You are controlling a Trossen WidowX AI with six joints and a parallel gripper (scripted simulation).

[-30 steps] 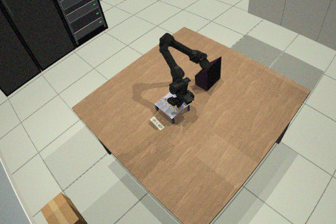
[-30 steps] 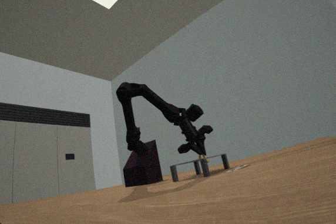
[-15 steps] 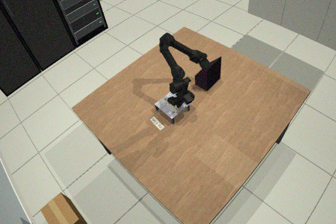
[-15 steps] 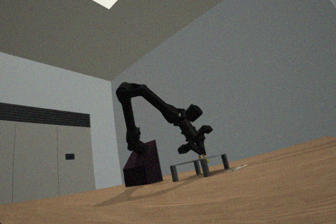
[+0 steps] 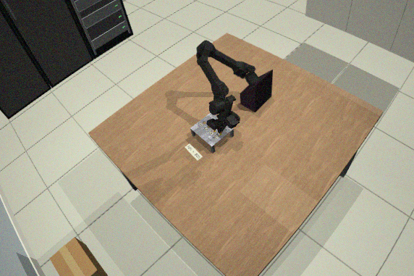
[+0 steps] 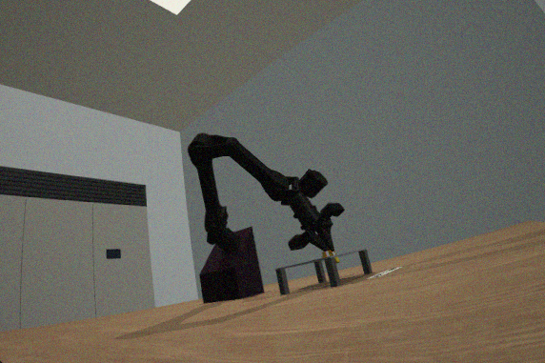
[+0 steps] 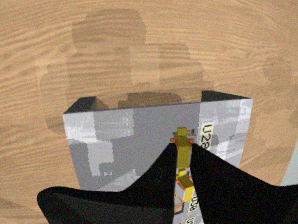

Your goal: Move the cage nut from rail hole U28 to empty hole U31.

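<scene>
In the wrist view, the 2 black fingers hide much of the rail plate [image 7: 150, 130]; the label [image 5: 193, 151] is too blurred to read from the top.
</scene>
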